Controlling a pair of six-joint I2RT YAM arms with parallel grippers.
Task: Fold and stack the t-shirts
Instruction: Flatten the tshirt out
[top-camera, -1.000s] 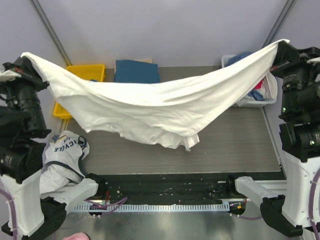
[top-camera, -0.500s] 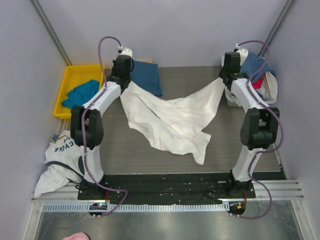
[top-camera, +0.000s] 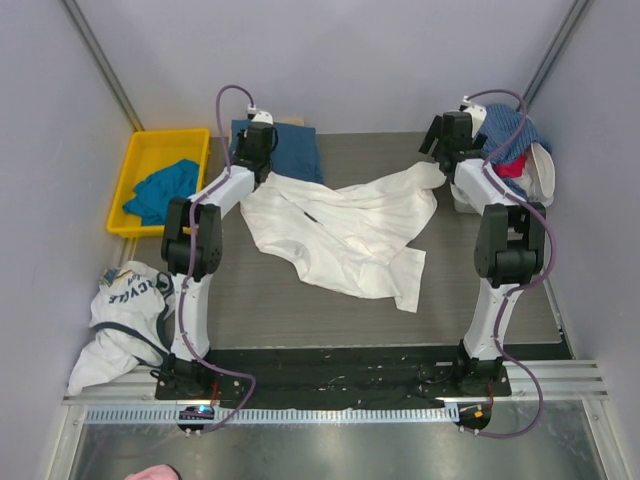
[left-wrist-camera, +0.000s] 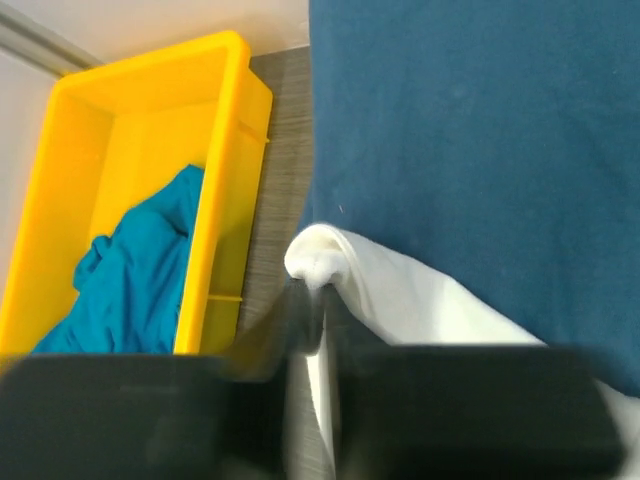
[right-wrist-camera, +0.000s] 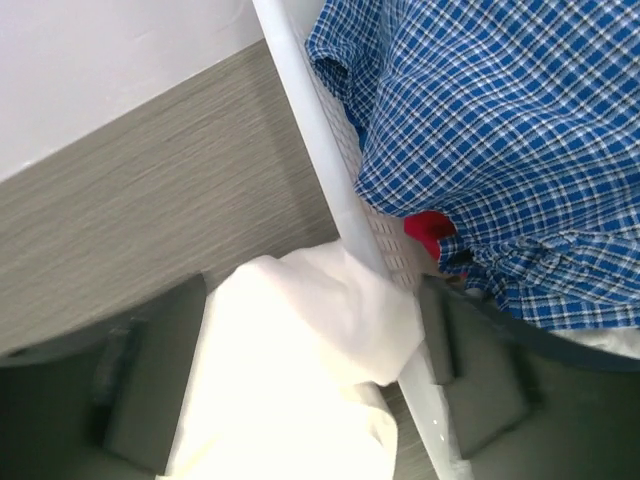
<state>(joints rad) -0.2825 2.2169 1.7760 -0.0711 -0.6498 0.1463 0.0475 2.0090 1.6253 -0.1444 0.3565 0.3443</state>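
Note:
The white t-shirt (top-camera: 350, 230) lies crumpled across the far half of the table, stretched between both grippers. My left gripper (top-camera: 262, 172) is shut on its left corner (left-wrist-camera: 320, 262), at the near edge of the folded dark blue t-shirt (top-camera: 290, 148), which fills the upper right of the left wrist view (left-wrist-camera: 470, 130). My right gripper (top-camera: 441, 167) is open, its fingers (right-wrist-camera: 150, 380) wide apart on either side of the shirt's right corner (right-wrist-camera: 300, 320), which rests over the rim of the basket.
A yellow bin (top-camera: 150, 142) holding a teal cloth (top-camera: 160, 185) stands at the far left. A white basket (top-camera: 540, 170) with a blue plaid cloth (top-camera: 505, 130) and something red stands at the far right. A white printed garment (top-camera: 125, 300) lies off the table's left edge.
The arms held the white shirt high and stretched wide. They have swung down and away, laying it on the table. The right gripper has opened.

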